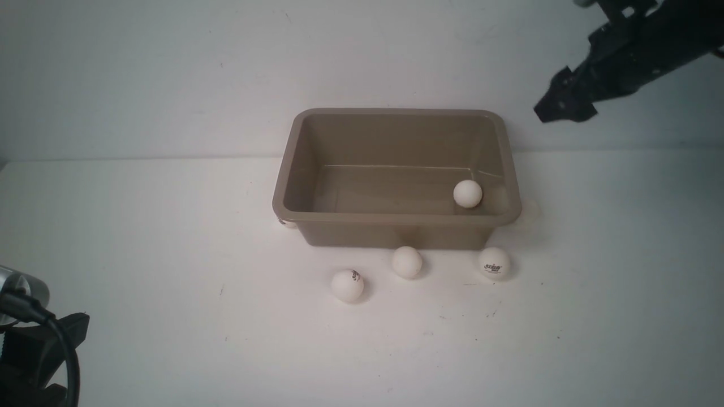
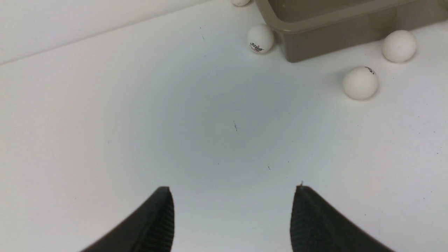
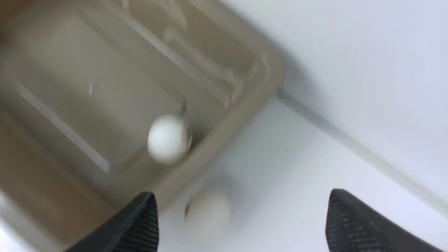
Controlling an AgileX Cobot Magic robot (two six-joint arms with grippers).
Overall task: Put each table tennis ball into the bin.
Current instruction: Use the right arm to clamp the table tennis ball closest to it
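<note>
The taupe bin (image 1: 396,217) stands mid-table with one white ball (image 1: 468,193) on its floor near the right wall. Three balls (image 1: 347,284) (image 1: 407,262) (image 1: 494,263) lie on the table just in front of it. Another ball (image 1: 287,223) peeks out at its front left corner, and a faint one (image 1: 529,210) lies off its right side. My right gripper (image 3: 241,192) hangs open and empty high above the bin's right end (image 1: 563,107). My left gripper (image 2: 232,189) is open and empty over bare table, well away from the bin (image 2: 315,38).
A white wall rises right behind the bin. My left arm (image 1: 34,345) sits at the near left corner of the white table (image 1: 169,254).
</note>
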